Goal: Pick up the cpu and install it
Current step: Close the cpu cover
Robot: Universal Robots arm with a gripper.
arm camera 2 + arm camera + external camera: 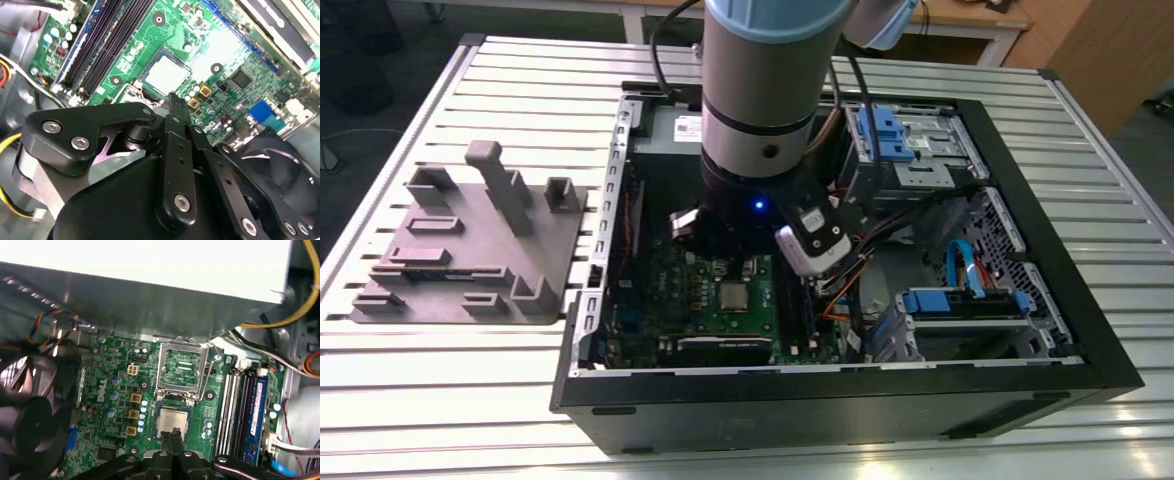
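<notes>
The claw is narrow: in both wrist views its two black fingers meet at the tips, and nothing shows between them. The tips hang just over one edge of the cpu; whether they touch it cannot be told.

The cpu lies flat in its socket on the green motherboard, silvery top up, free of the claw. Just beyond it in the first wrist view the metal socket frame stands swung open. The long memory slots run beside the socket, and a black fan sits on the other side of the board. Past the frame rises the pale grey power supply, with yellow and black cables trailing from it.

In the exterior view the arm reaches straight down into the open computer case, and the cpu shows on the board just in front of it. The case lies on the slatted desk, reaching almost to the desk's near edge. A grey moulded fixture rests well apart from the arm, by the desk's edge at the exterior view's left.
</notes>
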